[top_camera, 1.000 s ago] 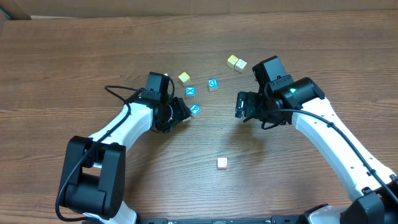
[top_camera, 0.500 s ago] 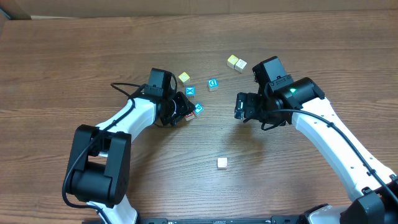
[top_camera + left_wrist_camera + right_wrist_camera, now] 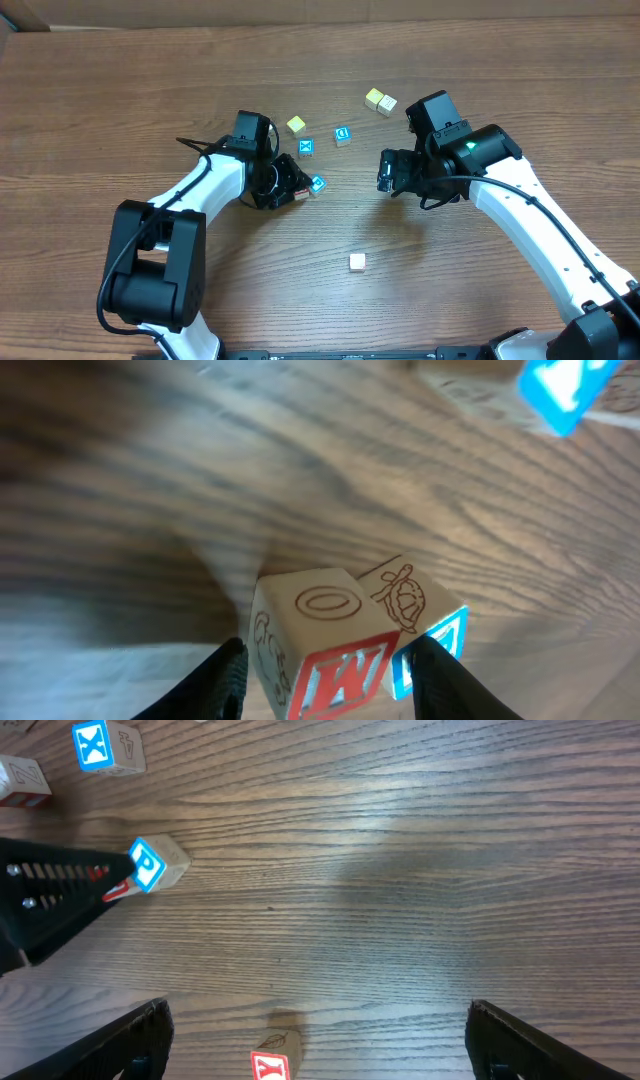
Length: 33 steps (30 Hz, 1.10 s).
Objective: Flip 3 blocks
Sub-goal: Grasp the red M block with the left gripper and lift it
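**Left gripper closing on a red block, right gripper hanging open**

The left arm (image 3: 200, 195) runs from its base toward 1 o'clock, then folds back at the wrist. This leaves the left gripper (image 3: 292, 188) pointing toward 4 o'clock, low over the table (image 3: 120, 90). The right arm (image 3: 540, 220) reaches from its base toward 10 o'clock. The right gripper (image 3: 385, 170) faces 9 o'clock, well apart from the left one.

From overhead, the P block (image 3: 317, 184) sits just off the left gripper's tip at 3 o'clock. The blue X cube (image 3: 306, 148) lies near it at about 11 o'clock. That view gives little of what lies inside the left jaws.

The left wrist camera shows it. The red W block (image 3: 335, 678), with an O drawn on its top face, sits tilted between the two fingers (image 3: 222, 682). They stand on either side of it and are not yet clenched on it. The P block touches it on the 3 o'clock side, with a turtle sketch on top and a blue face partly behind the other finger.

The right wrist camera shows its own jaws spread wide with nothing gripped. A second red block (image 3: 268, 1066) lies on the wood between them at the 6 o'clock edge of that view, and the overhead camera shows it too. The same view also shows the P block at the tip of the left gripper.
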{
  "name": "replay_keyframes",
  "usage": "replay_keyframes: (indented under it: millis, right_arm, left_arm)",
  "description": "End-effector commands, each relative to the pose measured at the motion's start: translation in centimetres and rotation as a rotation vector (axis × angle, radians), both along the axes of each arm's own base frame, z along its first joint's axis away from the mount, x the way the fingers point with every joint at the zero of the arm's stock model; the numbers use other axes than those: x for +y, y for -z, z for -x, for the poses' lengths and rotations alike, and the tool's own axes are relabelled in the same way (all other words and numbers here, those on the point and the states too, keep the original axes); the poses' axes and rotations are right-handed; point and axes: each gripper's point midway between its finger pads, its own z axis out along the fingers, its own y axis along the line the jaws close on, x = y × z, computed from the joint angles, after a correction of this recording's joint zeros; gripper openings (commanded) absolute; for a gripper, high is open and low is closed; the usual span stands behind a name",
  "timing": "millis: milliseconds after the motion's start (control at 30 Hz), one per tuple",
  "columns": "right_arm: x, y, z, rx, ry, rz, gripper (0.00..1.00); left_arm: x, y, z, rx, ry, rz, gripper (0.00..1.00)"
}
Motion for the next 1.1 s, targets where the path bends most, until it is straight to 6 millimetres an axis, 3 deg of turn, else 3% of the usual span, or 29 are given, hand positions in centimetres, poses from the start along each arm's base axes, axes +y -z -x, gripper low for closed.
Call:
replay_keyframes:
  millis: [0,300,600,867,967,1067]
  right_arm:
    - [0.4,-1.7,-0.5,-0.049,-0.010,-0.026,0.94]
    - [0.4,-1.7,-0.5,-0.049,-0.011,-0.025,0.94]
    - [0.5,-1.8,-0.7,-0.057,-0.010,-0.029,0.94]
    - [0.6,-1.9,-0.9,-0.065,-0.010,-0.032,0.94]
    - [0.6,-1.9,-1.0,-0.069,-0.010,-0.034,0.94]
    - [0.6,-1.9,-1.0,-0.070,-0.010,-0.034,0.94]
  left_arm:
    - [5.2,5.4,4.5,0.181,-0.035,-0.244,0.43]
    - [6.7,5.2,4.0,0.147,-0.002,-0.266,0.53]
    - [6.5,2.3,1.5,0.041,-0.015,-0.246,0.70]
    - [6.1,0.4,0.7,0.004,-0.066,-0.215,0.68]
    - [5.9,0.4,1.0,0.010,-0.047,-0.203,0.56]
    - [5.6,0.4,1.2,0.017,-0.039,-0.203,0.59]
